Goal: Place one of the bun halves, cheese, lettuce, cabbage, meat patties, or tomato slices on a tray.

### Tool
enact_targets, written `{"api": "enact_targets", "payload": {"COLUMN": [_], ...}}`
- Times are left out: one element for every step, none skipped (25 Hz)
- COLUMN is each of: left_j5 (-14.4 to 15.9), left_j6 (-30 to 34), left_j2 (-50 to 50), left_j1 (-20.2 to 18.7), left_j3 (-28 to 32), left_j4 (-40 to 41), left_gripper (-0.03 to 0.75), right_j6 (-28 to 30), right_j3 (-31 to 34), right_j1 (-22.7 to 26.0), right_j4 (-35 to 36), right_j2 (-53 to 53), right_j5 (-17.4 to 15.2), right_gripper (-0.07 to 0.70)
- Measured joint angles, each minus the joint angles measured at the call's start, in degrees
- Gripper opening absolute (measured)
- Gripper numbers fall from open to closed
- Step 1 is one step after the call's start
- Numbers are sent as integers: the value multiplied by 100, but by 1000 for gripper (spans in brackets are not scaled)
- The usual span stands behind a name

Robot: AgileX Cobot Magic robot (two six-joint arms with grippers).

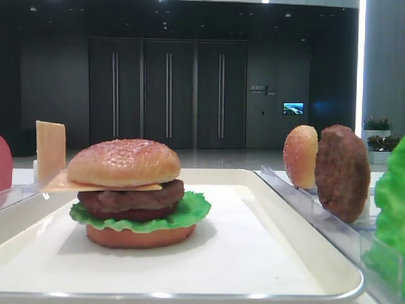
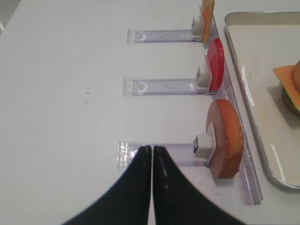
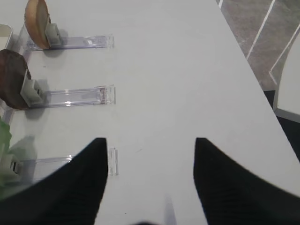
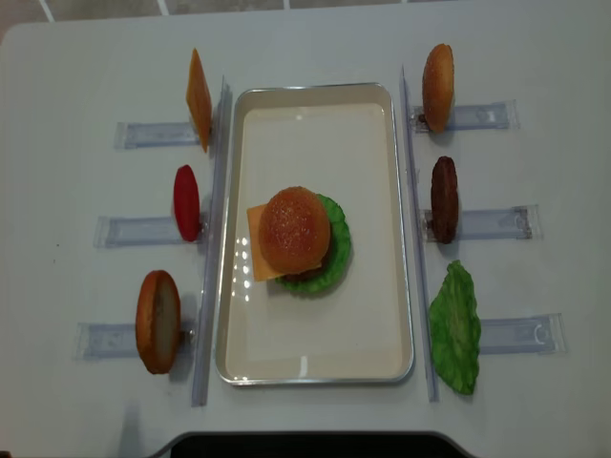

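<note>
Over to the left tool (image 2: 152,154): its two black fingers are pressed flat together, fully closed, with nothing between them. It hovers above the white surface (image 2: 70,93), its tips over the end of a narrow clear plastic rack (image 2: 159,157) where a flat orange-brown bottom bun half (image 2: 227,138) stands on edge. Next rack up, a red tomato slice (image 2: 215,63); beyond that, a thin pale yellow-orange cheese slice (image 2: 207,14) at the far rack.

The right tool (image 3: 150,154) is the opposite picture: fingers spread wide apart, bare surface showing in the gap, gripping nothing and touching nothing. Off to its left stand a thick dark brown meat patty (image 3: 11,79) and a spare sesame-speckled bun half (image 3: 37,23), each in its own rack, with a bright green ruffled lettuce leaf (image 3: 3,136) at the frame edge.

And on the large cream-white rectangular tray (image 4: 315,367), between the two rows of racks, the stack sits: bun base, lettuce, patty, cheese square, and the domed golden-brown top bun half (image 4: 295,230) resting on top, clear of both tools.
</note>
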State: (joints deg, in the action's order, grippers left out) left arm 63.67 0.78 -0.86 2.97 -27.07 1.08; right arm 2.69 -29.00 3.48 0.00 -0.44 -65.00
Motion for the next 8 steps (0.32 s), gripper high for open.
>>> {"api": "enact_targets", "payload": {"left_j5": [0,0,0,0,0,0,0,0], "left_j6": [0,0,0,0,0,0,0,0], "left_j2": [0,0,0,0,0,0,0,0], "left_j1": [0,0,0,0,0,0,0,0], "left_j3": [0,0,0,0,0,0,0,0], "left_j4": [0,0,0,0,0,0,0,0], "left_gripper": [-1,-1,-1,-1,-1,-1,-1,-1], "right_j6": [0,0,-4,-4,-6,-6,-6,-6], "right_j3": [0,0,0,0,0,0,0,0], "right_j1": [0,0,0,0,0,0,0,0], "right_j4": [0,0,0,0,0,0,0,0], "right_j2": [0,0,0,0,0,0,0,0], "right_j5": [0,0,0,0,0,0,0,0], "right_gripper": [391,391,390,389,388,387,386,387]}}
